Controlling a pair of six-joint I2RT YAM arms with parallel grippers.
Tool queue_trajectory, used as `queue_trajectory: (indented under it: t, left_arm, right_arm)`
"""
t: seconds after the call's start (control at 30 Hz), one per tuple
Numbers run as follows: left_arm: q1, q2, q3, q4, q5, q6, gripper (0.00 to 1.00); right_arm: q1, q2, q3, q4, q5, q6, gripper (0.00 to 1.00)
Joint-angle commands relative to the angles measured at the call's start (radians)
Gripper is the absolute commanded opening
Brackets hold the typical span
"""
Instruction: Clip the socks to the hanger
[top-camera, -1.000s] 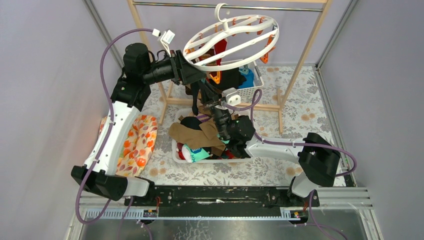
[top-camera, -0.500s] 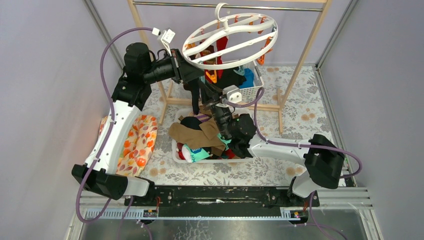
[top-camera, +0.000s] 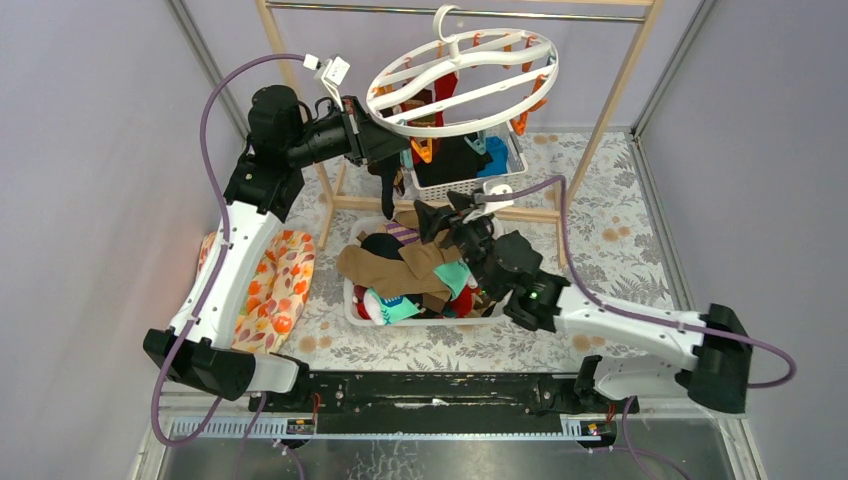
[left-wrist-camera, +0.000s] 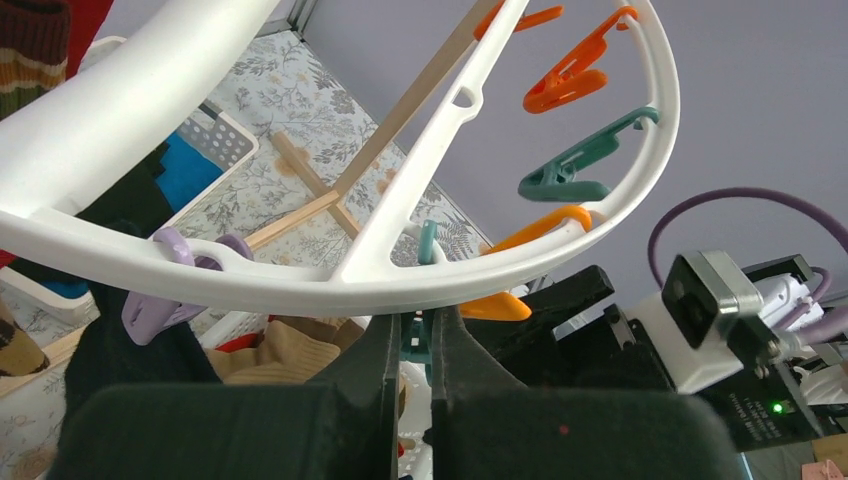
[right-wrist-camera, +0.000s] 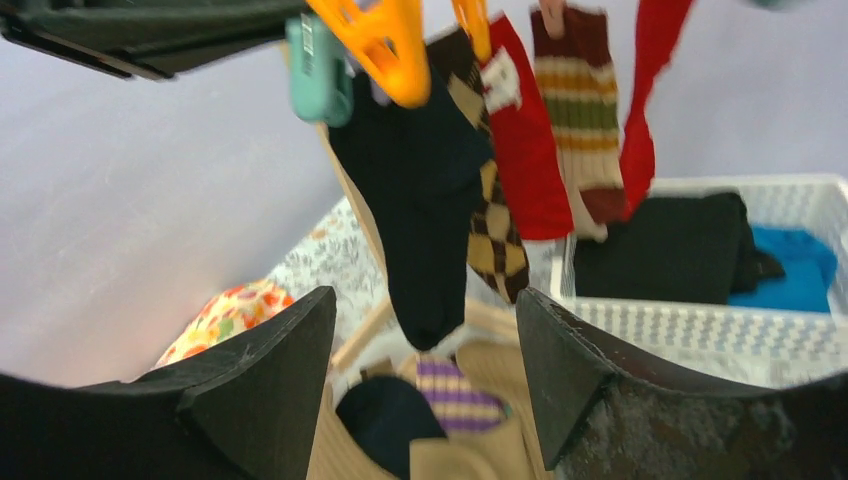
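Observation:
The white ring hanger hangs from the rail by its hook. My left gripper is under its near-left rim, shut on a small teal clip. A black sock dangles below a teal clip and an orange clip. Beside it hang argyle, red and striped socks. My right gripper stands open just to the right of the black sock's toe, holding nothing. More socks fill the basket below.
A second white lattice basket with black and blue fabric sits behind, under the hanger. The wooden rail frame straddles it. A floral cushion lies at the left. Free orange and teal clips hang on the ring's far side.
My right gripper has opened, let go of the black sock and drawn back down from the hanger. My left gripper has closed on the teal clip. The ring has swung slightly.

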Motion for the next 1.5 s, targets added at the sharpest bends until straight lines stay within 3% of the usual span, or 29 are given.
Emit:
queue_trajectory:
  t: [0.0,0.03,0.2,0.37,0.57,0.87,1.0,1.1,1.23,1.33,1.47]
  left_arm:
    - [-0.006,-0.024,-0.018,0.022,-0.005,0.021,0.00]
    - [-0.006,-0.024,-0.019,0.016,-0.004,0.024,0.00]
    - [-0.006,-0.024,-0.020,-0.001,-0.007,0.035,0.00]
    - [-0.006,-0.018,-0.006,-0.011,-0.007,0.037,0.00]
    - [-0.006,-0.015,0.004,-0.021,0.002,0.052,0.00]
    - [-0.005,-0.007,0.031,-0.055,0.010,0.084,0.01]
    - [-0.006,-0.004,0.027,-0.057,0.012,0.091,0.01]
    - [-0.006,-0.004,0.024,-0.058,0.014,0.095,0.01]
    - [-0.006,-0.003,0.034,-0.070,0.016,0.109,0.01]
    - [-0.006,-0.006,0.041,-0.078,0.014,0.122,0.01]
    - [-0.006,-0.009,0.041,-0.081,0.015,0.130,0.01]
  right_arm:
    - [-0.013,-0.110,-0.008,-0.491,0.064,0.339,0.72]
    - [-0.020,-0.123,-0.014,-0.586,0.052,0.388,0.71]
    - [-0.134,-0.147,-0.078,-0.699,-0.158,0.549,0.67]
    - [-0.192,-0.092,-0.123,-0.532,-0.353,0.470,0.61]
    - [-0.256,0.152,0.092,-0.703,-0.310,0.448,0.62]
    - [-0.267,0.345,0.211,-0.754,-0.169,0.328,0.61]
    - [-0.267,0.394,0.249,-0.786,-0.179,0.324,0.59]
    - [-0.266,0.395,0.238,-0.756,-0.207,0.330,0.47]
    - [-0.274,0.348,0.222,-0.740,-0.204,0.330,0.18]
    - [-0.278,0.275,0.200,-0.726,-0.210,0.324,0.01]
    - [-0.278,0.177,0.169,-0.727,-0.258,0.322,0.00]
